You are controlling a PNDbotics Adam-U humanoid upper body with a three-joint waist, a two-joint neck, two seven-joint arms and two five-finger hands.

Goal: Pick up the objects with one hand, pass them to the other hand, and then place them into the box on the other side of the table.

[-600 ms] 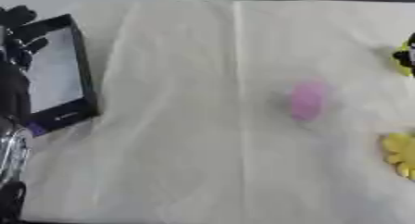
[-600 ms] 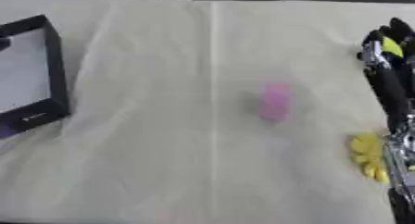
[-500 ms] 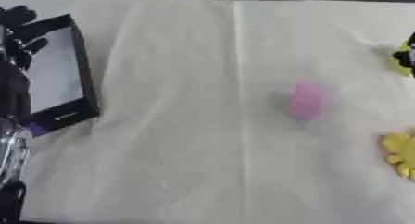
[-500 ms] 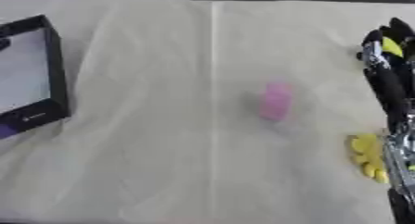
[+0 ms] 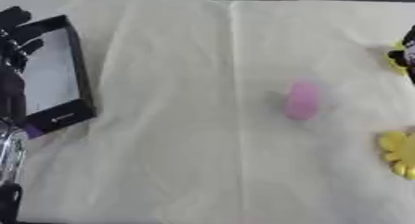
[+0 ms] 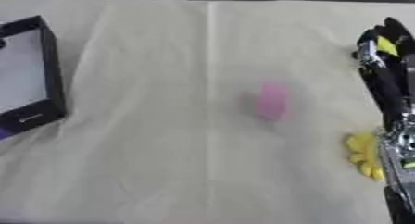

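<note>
While both of my hands stand idle at the table's edges, nothing has been picked up. My left hand shows at the left border, fingers straight and spread, pointing away from me, over the far left part of the box; it holds nothing. My right hand shows at the right border, fingers likewise straight and extended away from me, with a yellow patch near the fingertips; whether that patch is a separate thing I cannot tell. It holds nothing.

The box is black-walled with a pale floor and sits at the left side of the table, which is covered by a cream cloth. A pink thing, oblong and blurred, lies right of the table's middle, apart from both hands. A yellow thing, lobed at its edge, lies at the near right, just beside my right forearm.
</note>
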